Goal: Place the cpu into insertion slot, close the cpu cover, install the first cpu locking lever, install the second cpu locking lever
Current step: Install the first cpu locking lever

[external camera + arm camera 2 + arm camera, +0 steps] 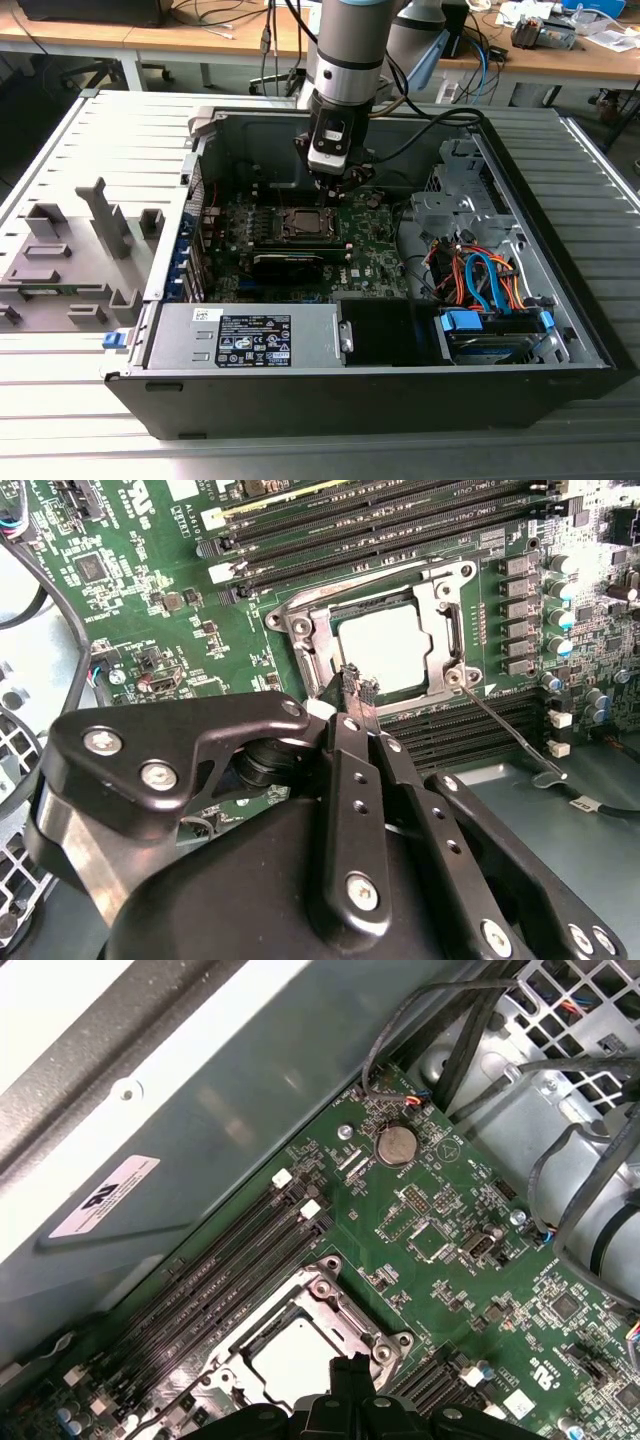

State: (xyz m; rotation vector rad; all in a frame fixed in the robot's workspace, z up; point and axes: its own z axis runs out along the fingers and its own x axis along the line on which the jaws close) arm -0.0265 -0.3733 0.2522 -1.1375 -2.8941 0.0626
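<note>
The cpu (pixel 385 648) lies flat in the insertion slot (pixel 293 626), its pale face showing through the window of the cpu cover (pixel 441 605), which is down over it. A thin wire locking lever (pixel 505 735) sticks out from the socket's corner over the board, unlatched. My gripper (pixel 357 685) is shut, its dark tips together at the socket's edge just beside the cover. I see nothing held between them. In the first wrist view the gripper (pixel 350 1368) sits at the rim of the cover (pixel 340 1312) by the cpu (pixel 290 1360). In the exterior view the gripper (pixel 335 185) hangs just behind the cpu (pixel 303 224).
Long black memory slots (pixel 380 520) run along both sides of the socket. A memory module stands in front of it, the power supply (pixel 250 338) nearer still. Coloured cables (pixel 480 275) fill the case's right side in the exterior view. A coin battery (pixel 396 1144) sits on the board.
</note>
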